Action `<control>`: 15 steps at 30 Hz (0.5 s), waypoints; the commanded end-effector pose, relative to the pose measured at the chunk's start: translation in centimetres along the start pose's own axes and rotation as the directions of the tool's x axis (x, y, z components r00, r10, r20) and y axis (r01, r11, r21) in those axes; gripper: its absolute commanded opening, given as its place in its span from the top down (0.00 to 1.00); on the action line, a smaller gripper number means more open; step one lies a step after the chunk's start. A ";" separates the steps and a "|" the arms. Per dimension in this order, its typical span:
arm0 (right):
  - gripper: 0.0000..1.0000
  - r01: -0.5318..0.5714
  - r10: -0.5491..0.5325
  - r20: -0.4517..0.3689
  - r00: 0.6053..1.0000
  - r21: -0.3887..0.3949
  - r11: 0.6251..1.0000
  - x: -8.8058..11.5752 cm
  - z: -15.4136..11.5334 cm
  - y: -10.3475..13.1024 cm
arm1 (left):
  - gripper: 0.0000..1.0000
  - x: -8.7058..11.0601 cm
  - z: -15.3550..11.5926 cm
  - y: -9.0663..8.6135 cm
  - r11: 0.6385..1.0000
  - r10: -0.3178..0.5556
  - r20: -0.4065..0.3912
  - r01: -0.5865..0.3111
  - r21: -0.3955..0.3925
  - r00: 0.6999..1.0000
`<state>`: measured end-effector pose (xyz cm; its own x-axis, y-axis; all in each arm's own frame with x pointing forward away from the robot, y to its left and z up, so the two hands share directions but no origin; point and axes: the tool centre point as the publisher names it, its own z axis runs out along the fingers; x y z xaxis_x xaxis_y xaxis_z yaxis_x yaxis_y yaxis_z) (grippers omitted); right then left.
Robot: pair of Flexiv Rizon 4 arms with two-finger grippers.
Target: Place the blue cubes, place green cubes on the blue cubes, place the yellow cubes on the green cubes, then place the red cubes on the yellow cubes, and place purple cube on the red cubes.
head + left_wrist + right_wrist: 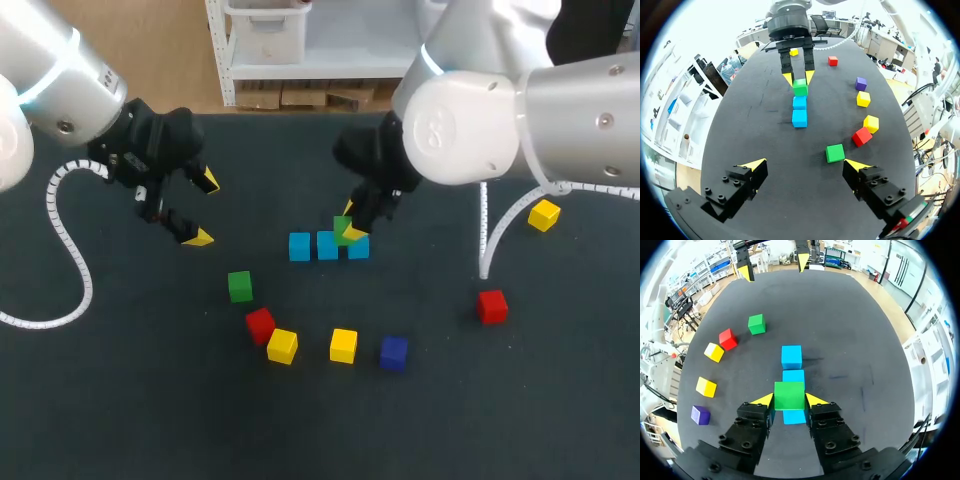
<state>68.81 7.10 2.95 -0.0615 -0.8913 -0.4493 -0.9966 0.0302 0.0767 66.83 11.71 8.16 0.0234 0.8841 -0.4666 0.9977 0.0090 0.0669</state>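
Observation:
Three blue cubes [327, 245] lie in a row at the table's middle. My right gripper [349, 224] is shut on a green cube [789, 395], held over the seam between the middle blue cube [793, 376] and the end blue cube [794, 416] under the fingers; whether it rests on them I cannot tell. A second green cube [239, 286] lies loose on the table, just ahead of my left gripper [805, 164]. That left gripper [203, 209] hangs open and empty to the left of the row.
In front of the row lie a red cube [260, 325], two yellow cubes [282, 346] [343, 345] and a purple cube [393, 353]. Another red cube [491, 306] and yellow cube [544, 214] sit on the right. A white cable [70, 250] loops at the left.

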 end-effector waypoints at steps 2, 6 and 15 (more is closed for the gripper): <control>1.00 0.002 -0.002 0.003 1.000 -0.004 1.000 0.0 0.0 -0.1 | 0.00 0.1 0.0 -0.1 1.000 0.004 0.004 -0.004 -0.002 1.000; 1.00 0.000 0.000 0.003 1.000 -0.003 1.000 0.0 0.0 -0.2 | 0.00 0.1 0.0 -0.1 1.000 0.004 0.004 -0.004 -0.002 1.000; 0.96 0.001 -0.001 0.008 1.000 -0.006 1.000 0.0 0.0 -0.3 | 0.00 0.1 0.0 -0.1 1.000 0.004 0.004 -0.004 -0.002 1.000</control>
<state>68.91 7.11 2.93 -0.0618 -0.8889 -0.4539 -0.9965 0.0293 0.0784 66.83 11.71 8.16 0.0234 0.8841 -0.4666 0.9977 0.0089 0.0669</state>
